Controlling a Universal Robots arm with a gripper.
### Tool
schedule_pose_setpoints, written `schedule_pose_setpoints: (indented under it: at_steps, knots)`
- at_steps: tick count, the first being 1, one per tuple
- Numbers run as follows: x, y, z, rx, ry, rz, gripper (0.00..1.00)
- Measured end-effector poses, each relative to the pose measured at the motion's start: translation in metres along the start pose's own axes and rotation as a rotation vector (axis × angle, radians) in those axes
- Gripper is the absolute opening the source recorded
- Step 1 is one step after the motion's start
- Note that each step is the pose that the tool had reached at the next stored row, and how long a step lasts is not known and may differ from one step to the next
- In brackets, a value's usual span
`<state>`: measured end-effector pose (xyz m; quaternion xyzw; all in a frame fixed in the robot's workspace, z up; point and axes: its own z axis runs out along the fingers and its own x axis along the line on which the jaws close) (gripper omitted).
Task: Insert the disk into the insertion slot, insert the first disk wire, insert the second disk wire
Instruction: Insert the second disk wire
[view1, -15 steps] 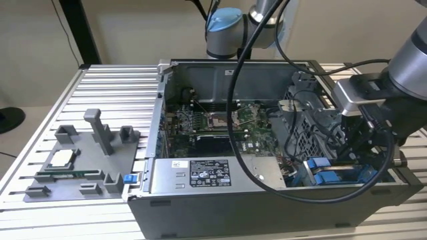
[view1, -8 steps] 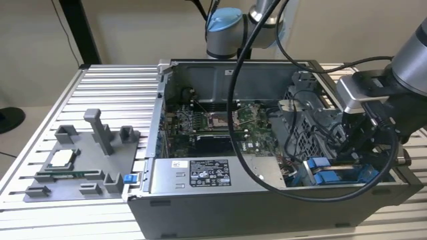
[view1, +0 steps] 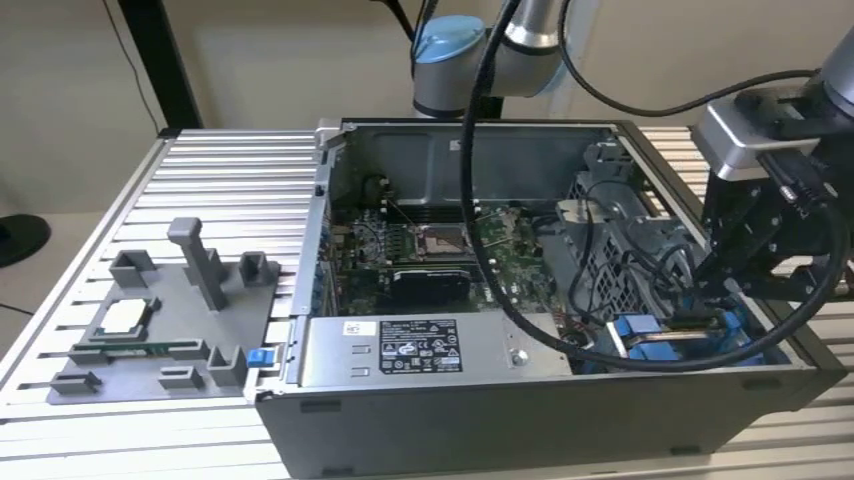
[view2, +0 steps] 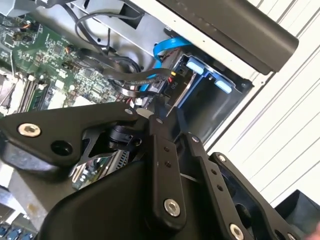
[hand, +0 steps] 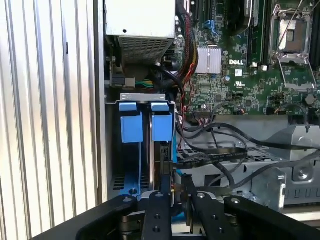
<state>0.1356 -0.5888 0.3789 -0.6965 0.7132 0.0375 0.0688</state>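
In the exterior view, the power-supply box (view1: 400, 350) lies left, and the disk (view1: 654, 335) sits in the insertion slot (view1: 747, 345) at the case's right corner. The claw (view1: 714, 300) hangs directly above its cabled end, and the disk's long axis runs away from the claw in the first wrist view. Its fingers (hand: 160, 210) look nearly pressed together around a dark wire plug (hand: 165, 165) at the disk's edge.

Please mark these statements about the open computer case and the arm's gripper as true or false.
1. The gripper is over the end of the case at the exterior view's right. True.
2. The gripper is above the grey fixture plate on the table. False: that plate lies outside the case, at the exterior view's left, away from the gripper.
3. The disk stands on edge between bright blue tabs in the insertion slot. True.
4. The case has its side cover fitted. False: it is open, with the motherboard exposed.
5. The grey power-supply box lies along the near edge of the case in the exterior view. True.
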Motion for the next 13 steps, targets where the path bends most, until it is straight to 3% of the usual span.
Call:
schedule_pose_setpoints:
  at_steps: [6, 13]
  knots:
    - [-0.0027, -0.0008, -0.0174, -0.0005, 0.0001, 0.0, 1.0]
    - [-0.0028, -0.0008, -0.0185, -0.0005, 0.0, 0.0, 1.0]
